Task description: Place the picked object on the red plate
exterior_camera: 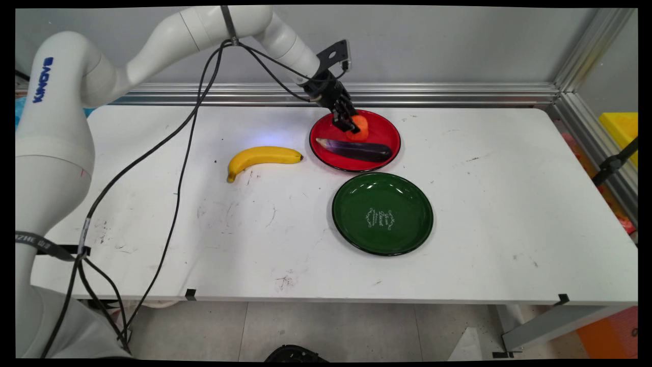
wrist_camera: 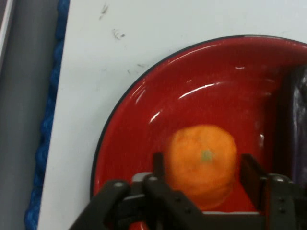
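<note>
An orange [exterior_camera: 360, 127] [wrist_camera: 204, 160] sits at the back of the red plate [exterior_camera: 379, 127] [wrist_camera: 144, 120]. My gripper [exterior_camera: 351, 125] [wrist_camera: 204, 165] reaches down onto it from the upper left. In the hand view one black finger [wrist_camera: 159, 165] presses each side of the orange, so the gripper is shut on it. The orange still rests on the plate. A dark purple eggplant [exterior_camera: 356, 149] [wrist_camera: 297, 124] lies across the front of the same plate, just beside the orange.
An empty green plate [exterior_camera: 382, 213] stands in front of the red one. A yellow banana [exterior_camera: 262, 156] lies on the white table [exterior_camera: 484, 204] to the left of the red plate. Black cables hang from the arm over the table's left part.
</note>
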`<act>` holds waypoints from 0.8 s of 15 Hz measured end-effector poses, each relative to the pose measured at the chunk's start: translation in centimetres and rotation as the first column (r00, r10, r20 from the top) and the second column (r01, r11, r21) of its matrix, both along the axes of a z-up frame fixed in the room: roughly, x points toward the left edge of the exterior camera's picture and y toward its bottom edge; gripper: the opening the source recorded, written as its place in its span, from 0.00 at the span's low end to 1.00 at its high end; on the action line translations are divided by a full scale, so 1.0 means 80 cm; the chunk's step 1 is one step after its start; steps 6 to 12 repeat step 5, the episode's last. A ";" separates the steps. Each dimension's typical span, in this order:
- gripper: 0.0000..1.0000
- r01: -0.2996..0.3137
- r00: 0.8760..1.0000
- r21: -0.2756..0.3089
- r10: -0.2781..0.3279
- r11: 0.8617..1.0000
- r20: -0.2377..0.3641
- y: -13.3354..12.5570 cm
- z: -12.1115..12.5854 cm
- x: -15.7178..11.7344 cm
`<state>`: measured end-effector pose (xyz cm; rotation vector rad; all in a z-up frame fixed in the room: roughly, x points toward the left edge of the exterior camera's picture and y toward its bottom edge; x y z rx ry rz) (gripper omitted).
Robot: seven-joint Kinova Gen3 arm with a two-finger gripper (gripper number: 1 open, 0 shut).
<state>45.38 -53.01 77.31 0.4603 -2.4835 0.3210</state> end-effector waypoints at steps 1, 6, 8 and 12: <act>1.00 -0.001 1.000 0.000 0.001 1.000 -0.004 -0.001 -0.001 -0.001; 1.00 -0.006 1.000 -0.004 0.006 1.000 -0.019 -0.004 -0.002 -0.006; 1.00 -0.006 1.000 -0.004 0.006 1.000 -0.019 -0.004 -0.002 -0.006; 1.00 -0.006 1.000 -0.004 0.006 1.000 -0.019 -0.004 -0.002 -0.006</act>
